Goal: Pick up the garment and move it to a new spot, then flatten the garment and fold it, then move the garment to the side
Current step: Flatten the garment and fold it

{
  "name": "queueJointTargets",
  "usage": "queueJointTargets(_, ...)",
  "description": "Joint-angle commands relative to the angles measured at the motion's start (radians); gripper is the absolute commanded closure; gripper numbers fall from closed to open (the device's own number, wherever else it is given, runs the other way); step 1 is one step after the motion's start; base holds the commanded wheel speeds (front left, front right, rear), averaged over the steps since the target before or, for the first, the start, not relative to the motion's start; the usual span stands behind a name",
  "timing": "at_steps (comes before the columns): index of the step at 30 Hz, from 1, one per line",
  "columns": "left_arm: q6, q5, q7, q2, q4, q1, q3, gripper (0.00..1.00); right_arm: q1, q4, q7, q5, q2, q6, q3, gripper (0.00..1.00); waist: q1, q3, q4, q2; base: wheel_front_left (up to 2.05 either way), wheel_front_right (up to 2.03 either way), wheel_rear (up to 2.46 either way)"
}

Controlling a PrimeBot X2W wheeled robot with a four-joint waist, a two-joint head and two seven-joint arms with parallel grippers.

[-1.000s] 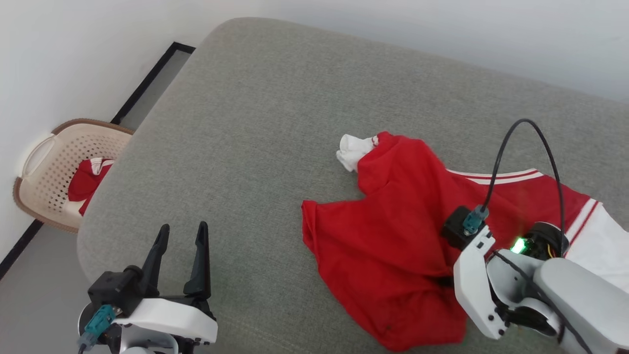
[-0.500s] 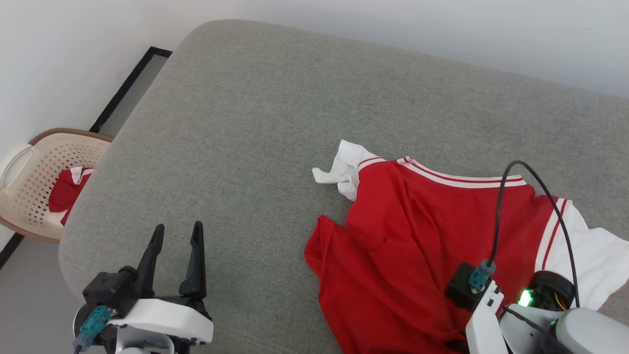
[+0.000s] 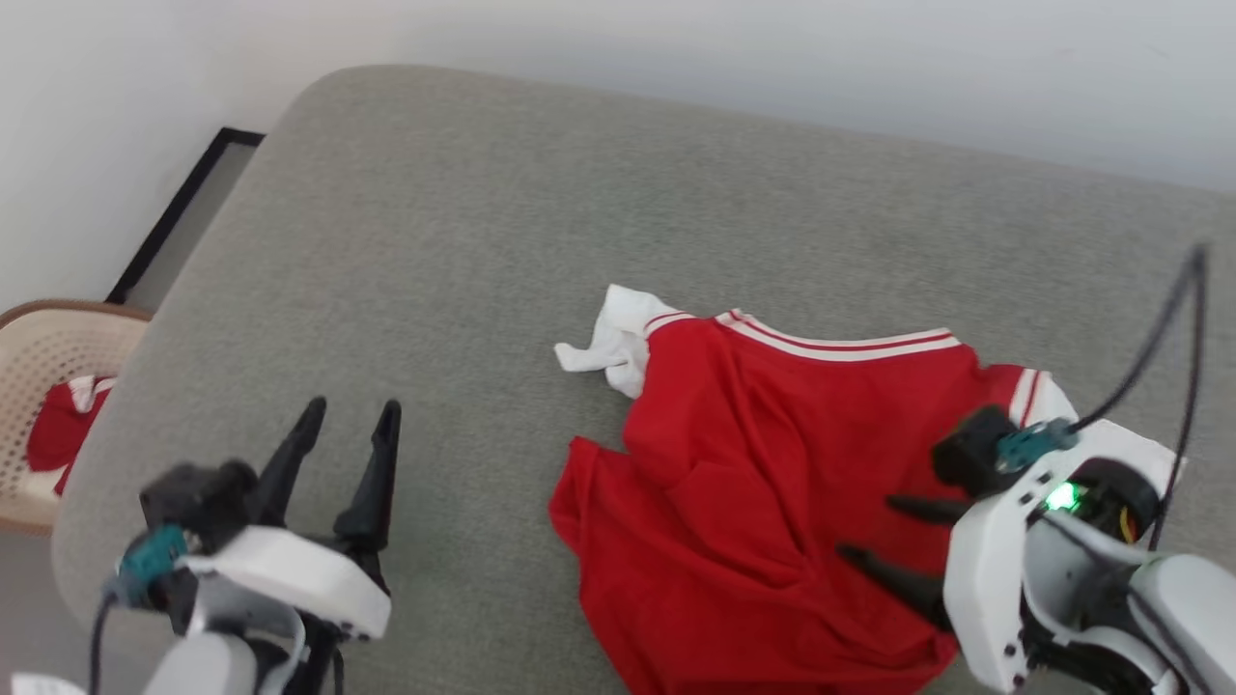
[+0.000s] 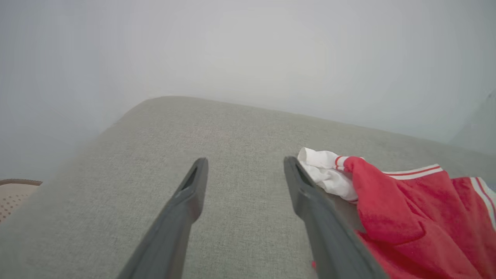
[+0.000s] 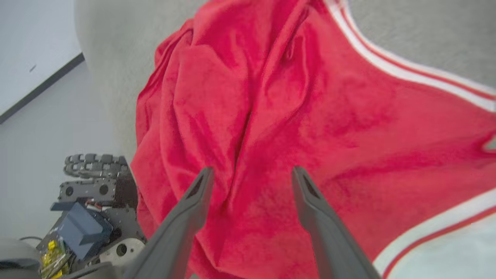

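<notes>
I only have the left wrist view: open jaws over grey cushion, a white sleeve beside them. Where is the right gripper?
Observer: The right gripper hangs over the red body of the garment, aimed toward the robot's left.
Operator: Is it gripping anything?
Observer: No; the right wrist view shows its jaws wide apart, not closed on fabric.
Operator: Anything further to the left?
Observer: A basket at the far left of the head view holds another red-and-white cloth.

White shells [image 3: 980,579], black tapered fingers [image 3: 372,483], teal plugs [image 3: 1025,446], green light [image 3: 1062,497]
</notes>
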Motion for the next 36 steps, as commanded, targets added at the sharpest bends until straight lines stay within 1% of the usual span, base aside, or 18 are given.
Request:
queueJointTargets(1, -0.01, -0.01, 0.022, 0.009, -0.012, -0.021, -0.002, 0.0, 0.017, -0.006, -0.018, -0.018, 0.013, 0.0, -0.026, 0.0, 0.0, -0.007, -0.021, 0.0, 0.0, 0.0, 0.0)
queueJointTargets(5, -0.029, -0.043, 0.145, 0.058, -0.041, -0.086, -0.019, 0.0, 0.051, -0.028, -0.084, -0.083, 0.086, 0.0, -0.153, 0.0, 0.0, -0.01, -0.07, 0.0, 0.0, 0.0, 0.0)
queueJointTargets(9, -0.044, -0.074, 0.276, 0.095, -0.037, -0.173, -0.05, 0.0, 0.076, -0.046, -0.136, -0.156, 0.148, 0.0, -0.25, 0.0, 0.0, -0.009, -0.118, 0.0, 0.0, 0.0, 0.0)
queueJointTargets(14, -0.057, -0.14, 0.462, 0.115, -0.006, -0.292, -0.103, 0.0, 0.098, -0.038, -0.22, -0.259, 0.213, 0.0, -0.365, 0.0, 0.0, -0.008, -0.173, 0.0, 0.0, 0.0, 0.0)
queueJointTargets(16, -0.058, -0.146, 0.536, 0.128, 0.011, -0.339, -0.133, 0.0, 0.104, -0.027, -0.265, -0.304, 0.241, 0.0, -0.409, 0.0, 0.0, -0.007, -0.195, 0.0, 0.0, 0.0, 0.0)
queueJointTargets(21, -0.061, -0.176, 0.696, 0.116, 0.063, -0.447, -0.203, 0.0, 0.106, 0.008, -0.39, -0.4, 0.312, 0.0, -0.519, 0.0, 0.0, 0.001, -0.239, 0.0, 0.0, 0.0, 0.0)
queueJointTargets(25, -0.058, -0.177, 0.805, 0.102, 0.137, -0.528, -0.246, 0.0, 0.099, 0.04, -0.448, -0.454, 0.367, 0.0, -0.59, 0.0, 0.0, 0.015, -0.269, 0.0, 0.0, 0.0, 0.0)
queueJointTargets(26, -0.058, -0.173, 0.829, 0.098, 0.154, -0.55, -0.259, 0.0, 0.097, 0.046, -0.458, -0.462, 0.379, 0.0, -0.603, 0.0, 0.0, 0.02, -0.275, 0.0, 0.0, 0.0, 0.0)
queueJointTargets(29, -0.061, -0.164, 0.859, 0.078, 0.204, -0.615, -0.291, 0.0, 0.09, 0.057, -0.476, -0.484, 0.398, 0.0, -0.622, 0.0, 0.0, 0.038, -0.296, 0.0, 0.0, 0.0, 0.0)
queueJointTargets(34, -0.065, -0.14, 0.901, 0.068, 0.316, -0.714, -0.355, 0.0, 0.062, 0.072, -0.507, -0.502, 0.428, 0.0, -0.646, 0.0, 0.0, 0.079, -0.34, 0.0, 0.0, 0.0, 0.0)
queueJointTargets(35, -0.065, -0.14, 0.901, 0.068, 0.316, -0.714, -0.355, 0.0, 0.062, 0.072, -0.507, -0.502, 0.428, 0.0, -0.646, 0.0, 0.0, 0.079, -0.34, 0.0, 0.0, 0.0, 0.0)
queueJointTargets(36, -0.066, -0.137, 0.903, 0.07, 0.366, -0.746, -0.372, 0.0, 0.049, 0.078, -0.519, -0.502, 0.442, 0.0, -0.649, 0.0, 0.0, 0.097, -0.362, 0.0, 0.0, 0.0, 0.0)
